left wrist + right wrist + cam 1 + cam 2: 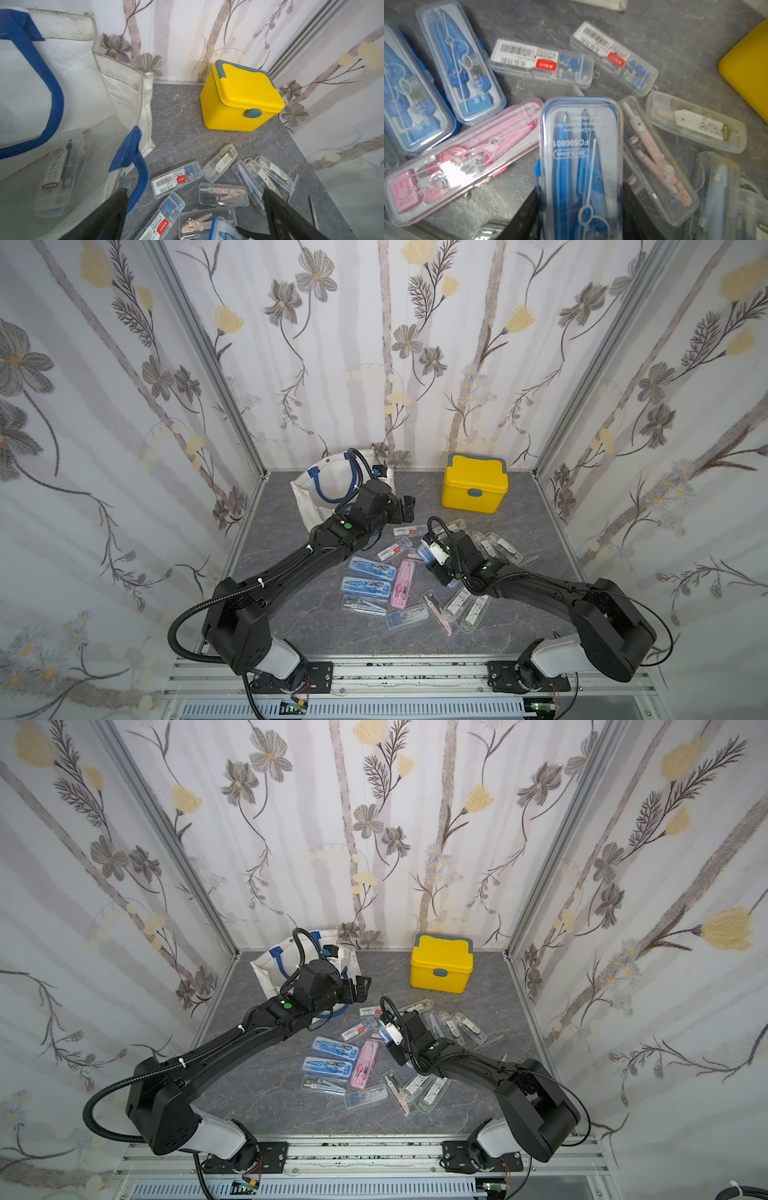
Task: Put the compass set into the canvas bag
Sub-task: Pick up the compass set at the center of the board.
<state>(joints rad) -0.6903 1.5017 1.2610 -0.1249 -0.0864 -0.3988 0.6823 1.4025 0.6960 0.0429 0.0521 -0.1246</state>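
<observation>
The white canvas bag (322, 485) with blue handles lies open at the back left; in the left wrist view one clear compass set (60, 172) rests inside the bag (79, 72). My right gripper (581, 207) is shut on a blue compass set (581, 158) in a clear case, held just above the pile; in a top view this gripper (428, 553) is at the table's middle. My left gripper (195, 207) is open and holds nothing; in both top views it (409, 506) (361, 986) hovers beside the bag's right edge.
Several more compass sets lie scattered over the grey table, among them a pink one (402, 583) and blue ones (371, 568). A shut yellow lidded box (473, 489) stands at the back right. Papered walls close in three sides.
</observation>
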